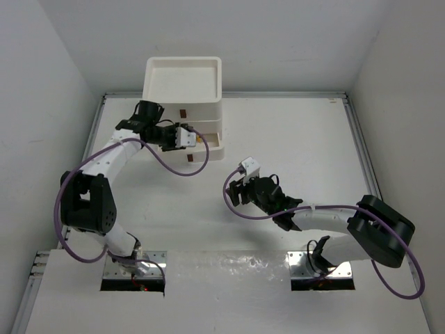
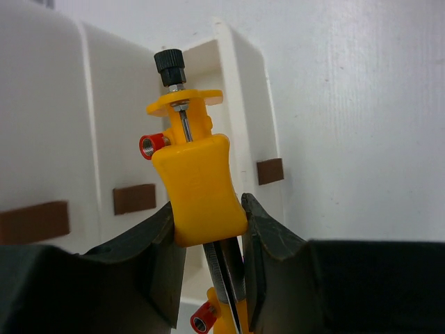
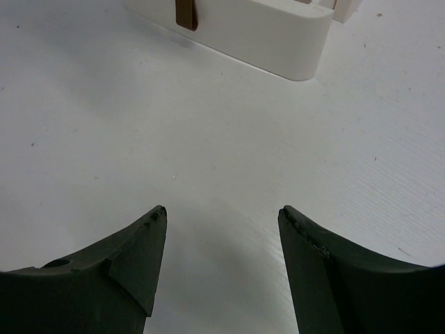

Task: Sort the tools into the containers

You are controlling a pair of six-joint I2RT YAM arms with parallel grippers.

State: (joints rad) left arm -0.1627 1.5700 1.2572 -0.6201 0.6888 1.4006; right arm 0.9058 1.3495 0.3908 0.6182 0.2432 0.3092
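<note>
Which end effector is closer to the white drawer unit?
Left. The left end effector is right at the white drawer unit, gripping a yellow tool; the right end effector is open above the table, short of it.

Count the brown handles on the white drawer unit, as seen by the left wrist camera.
3 brown handles: one at the left edge, one just left of the yellow tool, one right of it. The dark fingers may hide others lower down.
</note>
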